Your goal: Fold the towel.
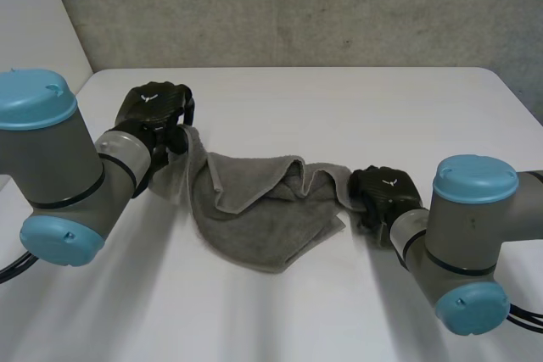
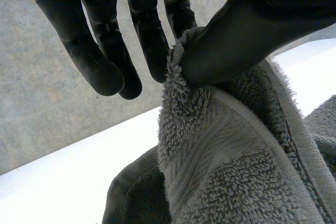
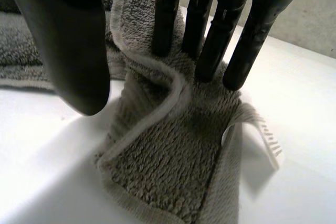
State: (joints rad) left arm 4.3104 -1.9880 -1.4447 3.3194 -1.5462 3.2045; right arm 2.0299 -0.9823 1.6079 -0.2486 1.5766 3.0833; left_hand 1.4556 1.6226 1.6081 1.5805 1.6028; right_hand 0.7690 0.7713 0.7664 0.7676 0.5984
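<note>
Towel [image 1: 254, 218] lies rumpled near the middle of the desk [image 1: 356, 116], one end pinched in my left robot hand [image 1: 154, 106], the other under my open right robot hand [image 1: 386, 192]; no neat fold made yet, folding all ahead.

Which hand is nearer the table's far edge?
Left. The left hand, pinching the towel, is near the table's far edge; the right hand, open over the other end, is mid-table.

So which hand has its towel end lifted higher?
The left hand, pinching the towel up off the table; the right hand has its end down on it.
</note>
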